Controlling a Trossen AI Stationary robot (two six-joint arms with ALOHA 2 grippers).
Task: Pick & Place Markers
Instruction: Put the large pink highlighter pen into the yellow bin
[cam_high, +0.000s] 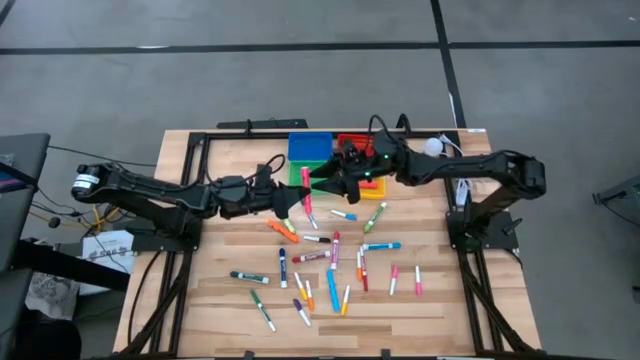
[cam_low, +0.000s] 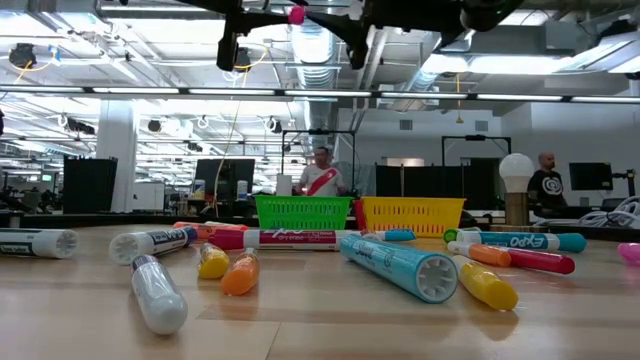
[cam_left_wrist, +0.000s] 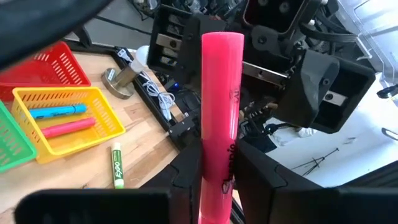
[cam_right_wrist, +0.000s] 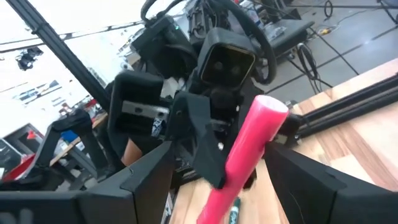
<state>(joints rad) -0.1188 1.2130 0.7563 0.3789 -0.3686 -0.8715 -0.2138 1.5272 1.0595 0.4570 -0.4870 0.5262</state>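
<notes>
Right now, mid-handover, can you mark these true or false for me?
1. The left tool is shut on the pink marker. True.
2. The right tool has clamped the same marker. False: its fingers stand open on either side of it.
3. The yellow bin holds a blue marker and a pink one. True.
4. All markers are already in bins. False: many lie loose on the table.
5. The pink marker is held low, touching the table. False: in the low view it is up above the table.
</notes>
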